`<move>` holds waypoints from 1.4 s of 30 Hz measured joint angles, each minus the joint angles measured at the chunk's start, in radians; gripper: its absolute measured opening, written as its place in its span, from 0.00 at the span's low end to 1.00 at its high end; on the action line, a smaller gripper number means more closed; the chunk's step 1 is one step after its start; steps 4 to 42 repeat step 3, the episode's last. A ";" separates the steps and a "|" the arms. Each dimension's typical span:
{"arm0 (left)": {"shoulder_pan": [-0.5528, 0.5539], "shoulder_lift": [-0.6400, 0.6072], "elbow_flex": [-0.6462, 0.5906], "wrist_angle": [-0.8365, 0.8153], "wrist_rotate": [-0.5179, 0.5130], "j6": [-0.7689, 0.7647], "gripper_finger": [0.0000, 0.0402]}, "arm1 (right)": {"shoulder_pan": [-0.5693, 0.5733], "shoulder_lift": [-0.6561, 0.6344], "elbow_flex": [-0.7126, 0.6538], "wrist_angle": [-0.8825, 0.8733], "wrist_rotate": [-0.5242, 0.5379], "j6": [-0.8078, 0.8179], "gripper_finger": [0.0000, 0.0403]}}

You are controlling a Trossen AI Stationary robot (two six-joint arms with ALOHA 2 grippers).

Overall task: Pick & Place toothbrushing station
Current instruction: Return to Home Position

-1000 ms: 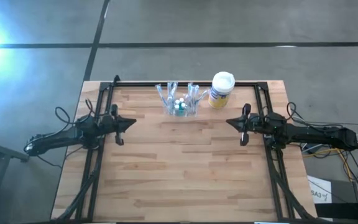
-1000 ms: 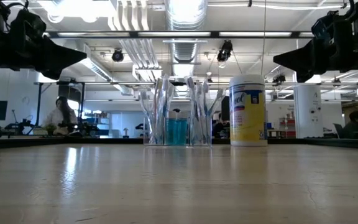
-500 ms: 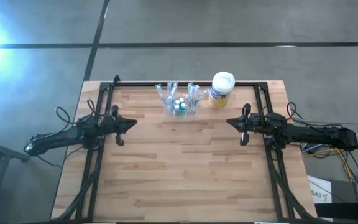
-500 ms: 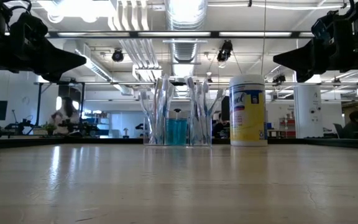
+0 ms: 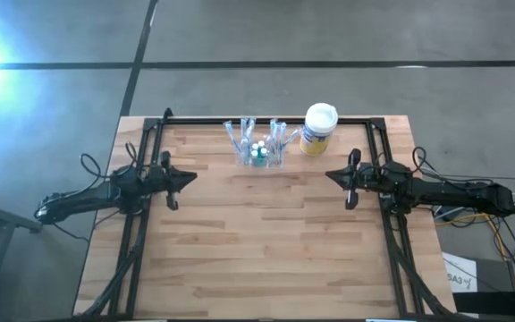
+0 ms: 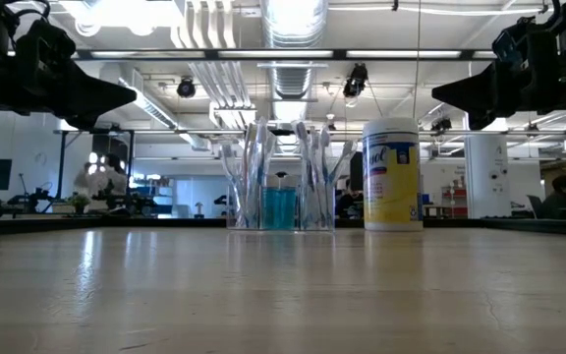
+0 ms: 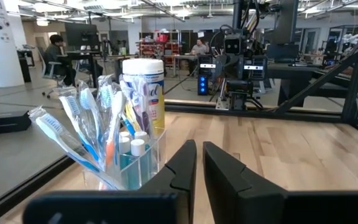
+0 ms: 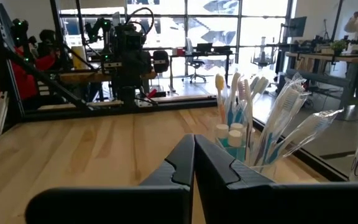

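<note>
Since the step in hand looks like parking at home, the left tool (image 5: 189, 177) hangs above the left side of the pale wood-plank tabletop (image 5: 257, 250). It points inward, well apart from every object. In the left wrist view its dark fingers are all but closed, with a thin slit between them and nothing held.

The task's thing, a small see-through plastic toothbrush holder (image 5: 259, 152), stands upright at the far middle of the tabletop, near the black metal frame rail (image 5: 204, 121). It is rigid, boxy and nearly colourless. It is loaded with slim toothbrushes (image 7: 79, 134) that fan outward, bristles up, some in crinkly clear wrap. Small teal bottles with white caps (image 7: 134, 155) sit in its middle. My read is that filling is done and nothing is left to grasp.

Just to its right, apart from it, stands a smooth cylindrical canister with a white lid and yellow label (image 5: 318, 128).

The right tool (image 5: 331, 175) hangs over the right side, mirroring the left and clear of the canister. In the right wrist view its dark fingers are pressed together and empty.
</note>
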 joint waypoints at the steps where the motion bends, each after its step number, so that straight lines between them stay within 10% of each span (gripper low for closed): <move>1: 0.000 0.000 0.000 0.000 0.000 0.000 0.09 | 0.000 0.000 0.000 0.000 0.000 0.000 0.02; 42: 0.000 0.000 0.000 0.000 0.000 0.000 0.09 | 0.000 0.000 0.000 0.000 0.000 0.000 0.02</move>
